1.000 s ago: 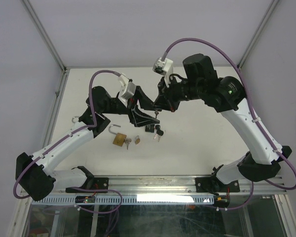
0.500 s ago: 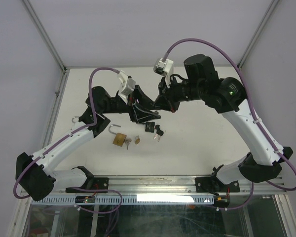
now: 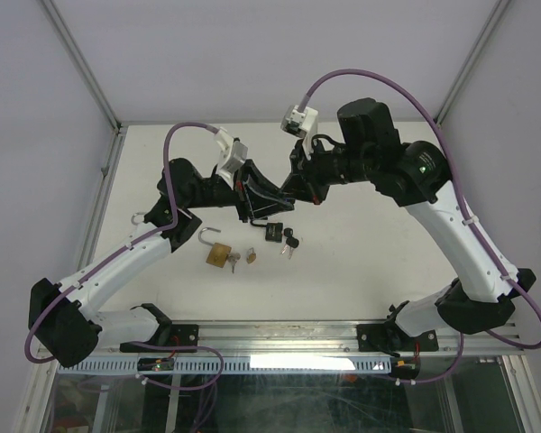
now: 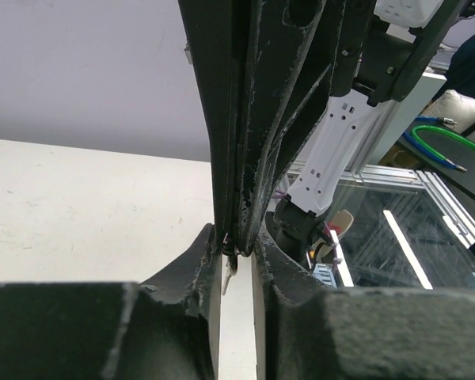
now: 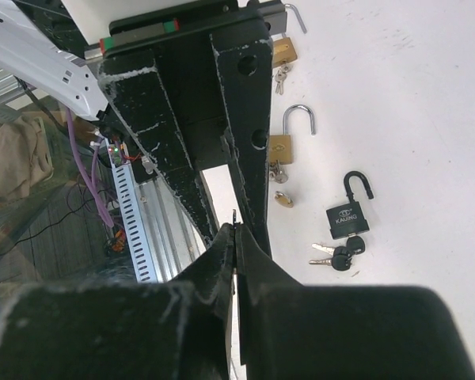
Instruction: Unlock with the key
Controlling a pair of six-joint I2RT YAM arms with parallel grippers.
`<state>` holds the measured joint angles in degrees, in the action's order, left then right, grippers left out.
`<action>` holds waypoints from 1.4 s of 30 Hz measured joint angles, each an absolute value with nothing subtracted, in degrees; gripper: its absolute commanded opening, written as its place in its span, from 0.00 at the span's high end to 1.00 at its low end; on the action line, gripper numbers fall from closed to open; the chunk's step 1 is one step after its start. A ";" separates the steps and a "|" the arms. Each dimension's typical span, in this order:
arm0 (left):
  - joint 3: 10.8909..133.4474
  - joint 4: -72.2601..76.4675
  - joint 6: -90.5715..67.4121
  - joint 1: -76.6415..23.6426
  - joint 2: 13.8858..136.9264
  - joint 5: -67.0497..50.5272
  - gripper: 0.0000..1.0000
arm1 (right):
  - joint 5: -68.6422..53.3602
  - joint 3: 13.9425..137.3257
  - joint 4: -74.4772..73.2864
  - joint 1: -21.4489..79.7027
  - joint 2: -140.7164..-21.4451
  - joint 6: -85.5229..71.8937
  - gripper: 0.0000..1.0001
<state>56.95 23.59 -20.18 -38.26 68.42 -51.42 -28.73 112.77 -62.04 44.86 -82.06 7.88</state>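
One small key (image 4: 229, 275): light, stiff, slick. Right gripper (image 5: 234, 231) pinches it, lower centre; left gripper (image 4: 236, 245) nearly closed around it, contact unclear. Grip flat across bow.

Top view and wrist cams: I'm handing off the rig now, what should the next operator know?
Right gripper: shut on a small key, above the table.
Left gripper: jaws narrowed around that key; grip cannot be told.
Table: black padlock with a key bunch beside it, brass padlock; both shackles open.
Done: those two locks are open.
To do: finish the key handover; check the second brass padlock by the left arm, partly hidden.
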 measured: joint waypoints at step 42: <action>55.13 28.47 -24.23 -38.30 67.90 -50.78 0.61 | -32.12 109.45 -59.07 43.40 -80.09 7.18 1.00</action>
<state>55.13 28.47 -24.23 -38.30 67.90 -50.78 -32.12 109.45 -59.07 43.40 -80.09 7.18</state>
